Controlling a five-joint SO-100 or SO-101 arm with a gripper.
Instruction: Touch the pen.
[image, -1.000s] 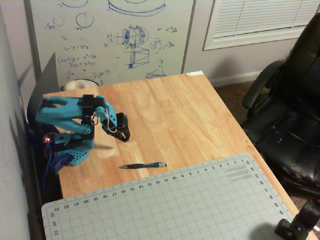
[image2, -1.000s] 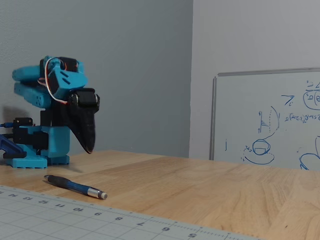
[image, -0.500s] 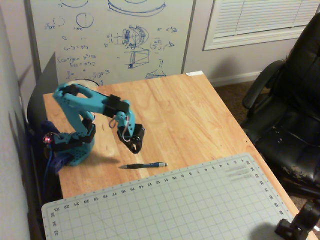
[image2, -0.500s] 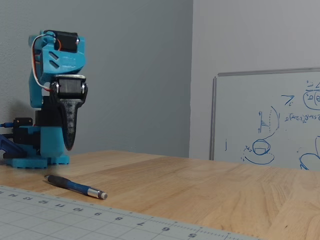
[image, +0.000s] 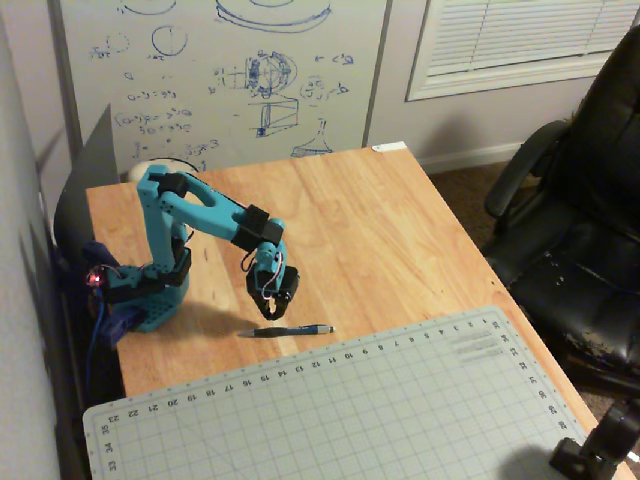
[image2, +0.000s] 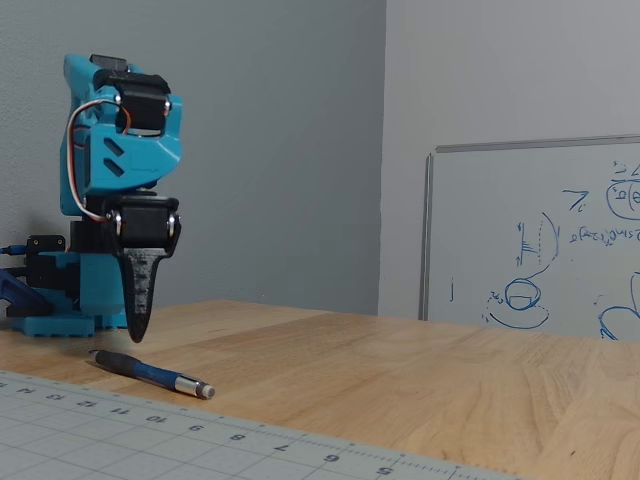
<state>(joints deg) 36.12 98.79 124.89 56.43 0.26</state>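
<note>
Both fixed views show the blue arm (image: 200, 215) reaching out over the wooden table (image: 350, 220), its dark hand (image: 268, 312) pointing straight down. From the low side camera the hand (image2: 137, 335) looks pressed together into one narrow point, hanging just above the pen (image2: 150, 373) without touching it. The pen (image: 287, 331) lies flat on the wood, just beside the edge of the grey cutting mat (image: 380, 410), nearly parallel to it.
</note>
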